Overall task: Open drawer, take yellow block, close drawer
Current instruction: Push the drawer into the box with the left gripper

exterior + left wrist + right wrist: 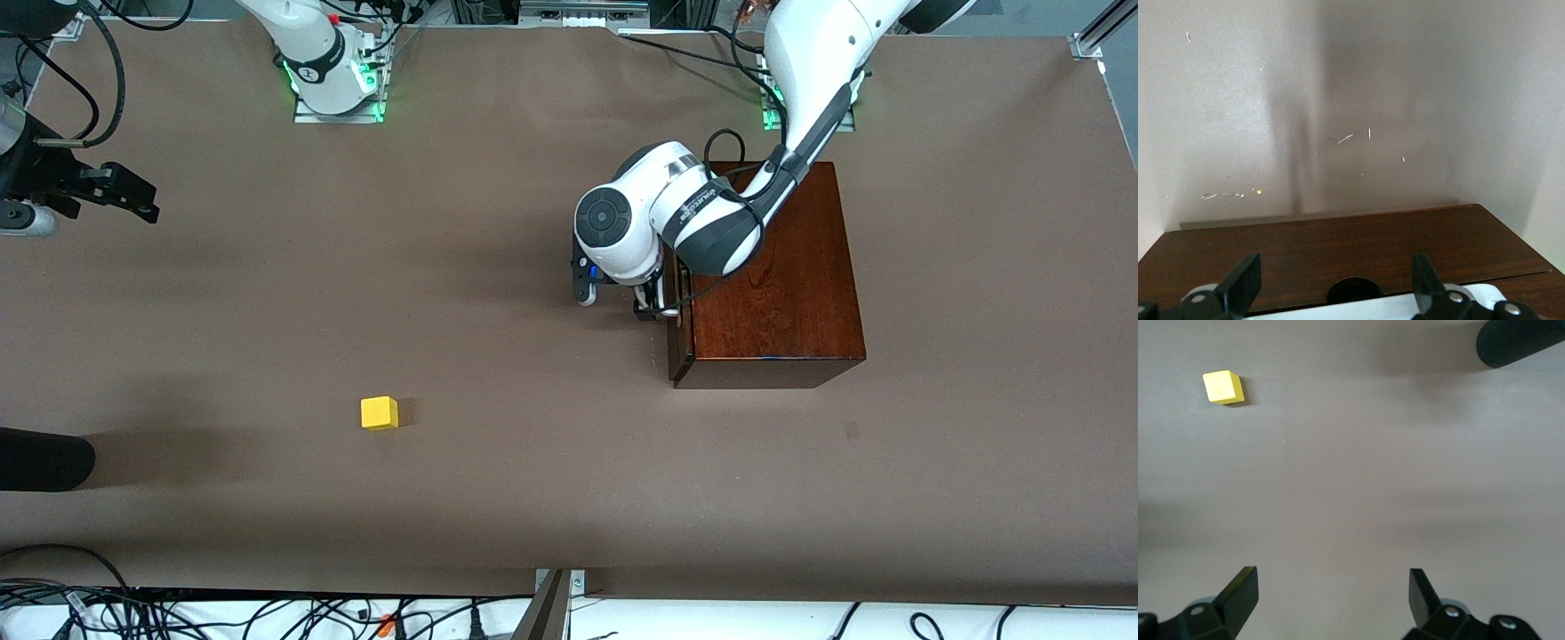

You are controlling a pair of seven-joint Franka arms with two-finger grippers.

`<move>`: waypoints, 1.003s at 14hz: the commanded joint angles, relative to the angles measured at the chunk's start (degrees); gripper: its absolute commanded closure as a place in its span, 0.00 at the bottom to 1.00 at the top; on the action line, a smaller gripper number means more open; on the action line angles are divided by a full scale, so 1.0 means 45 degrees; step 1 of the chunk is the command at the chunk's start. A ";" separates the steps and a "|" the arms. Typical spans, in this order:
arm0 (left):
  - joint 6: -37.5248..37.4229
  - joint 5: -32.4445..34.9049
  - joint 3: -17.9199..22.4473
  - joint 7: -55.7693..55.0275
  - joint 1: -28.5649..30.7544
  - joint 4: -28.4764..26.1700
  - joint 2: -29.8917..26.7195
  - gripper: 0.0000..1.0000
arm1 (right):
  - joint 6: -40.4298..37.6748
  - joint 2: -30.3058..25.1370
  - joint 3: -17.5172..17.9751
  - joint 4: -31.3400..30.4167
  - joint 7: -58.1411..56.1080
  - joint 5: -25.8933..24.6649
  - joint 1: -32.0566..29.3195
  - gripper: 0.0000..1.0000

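The mahogany box stands toward the left arm's end of the table. Its drawer faces the right arm's end, with the front close against the box. My left gripper is down at that front. In the left wrist view the left gripper is open against the dark drawer front, and the white handle lies between its fingers. The yellow block sits on the bare table, nearer the front camera. My right gripper waits open above the table's right-arm end, and the block shows in its view beyond the right gripper.
A black cylindrical object pokes in over the table edge at the right arm's end and also shows as a black shape in the right wrist view. Brown tabletop stretches between the block and the box. Cables lie along the front edge.
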 commanded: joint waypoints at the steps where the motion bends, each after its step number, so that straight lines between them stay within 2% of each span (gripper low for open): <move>1: -0.0384 0.0420 -0.0007 0.0162 0.0085 -0.0047 -0.0303 0.00 | -0.0263 -0.0046 0.0240 0.0197 0.0088 0.0529 -0.0277 0.00; 6: -0.0540 0.0323 -0.0046 0.0084 0.0085 0.0031 -0.0303 0.00 | -0.0087 -0.0026 0.0221 0.0216 0.0128 0.0571 -0.0258 0.00; 9: -0.0540 -0.0027 -0.0241 -0.0091 0.0046 0.0576 -0.0419 0.00 | 0.0283 0.0032 0.0201 0.0294 0.0147 0.0668 -0.0258 0.00; 11: -0.0540 -0.1505 -0.0261 -0.0984 0.0085 0.0657 -0.0924 0.00 | 0.0246 0.0032 0.0201 0.0294 0.0147 0.0649 -0.0258 0.00; 14: -0.0986 -0.2740 -0.0242 -0.3111 0.0494 0.0676 -0.1998 0.00 | 0.0187 0.0013 0.0182 0.0294 0.0128 0.0648 -0.0258 0.00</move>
